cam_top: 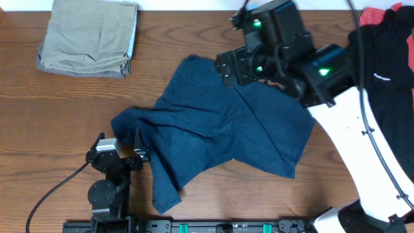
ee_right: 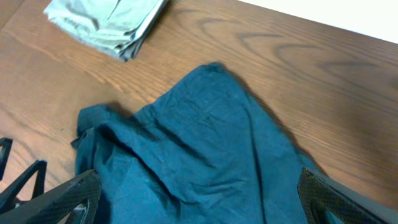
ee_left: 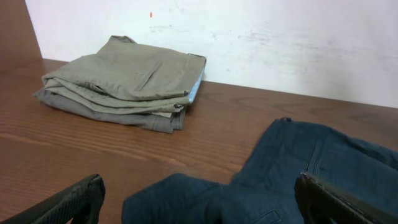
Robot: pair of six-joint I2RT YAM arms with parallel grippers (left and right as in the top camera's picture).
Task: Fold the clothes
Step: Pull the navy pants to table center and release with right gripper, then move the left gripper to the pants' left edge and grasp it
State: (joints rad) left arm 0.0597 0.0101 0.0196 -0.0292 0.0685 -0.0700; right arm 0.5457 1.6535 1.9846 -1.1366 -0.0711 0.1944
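Note:
The clothes [cam_top: 213, 129] are a dark navy garment lying crumpled and partly spread in the middle of the table; they also show in the left wrist view [ee_left: 280, 180] and the right wrist view [ee_right: 199, 143]. My left gripper [cam_top: 138, 149] hovers well above the table at the garment's left edge. It is open, and its fingers [ee_left: 74, 202] stand wide apart with only cloth ahead of them. My right gripper [cam_top: 225, 70] hovers over the garment's upper part, also open, and its fingers [ee_right: 62, 202] hold nothing. The waistband and button do not show clearly.
Folded khaki trousers [cam_top: 87, 35] lie at the back left, also seen from the left wrist [ee_left: 124, 81]. A black T-shirt [cam_top: 388, 65] lies at the right edge, beside the right arm's white base. A white wall [ee_left: 249, 37] borders the table's far side.

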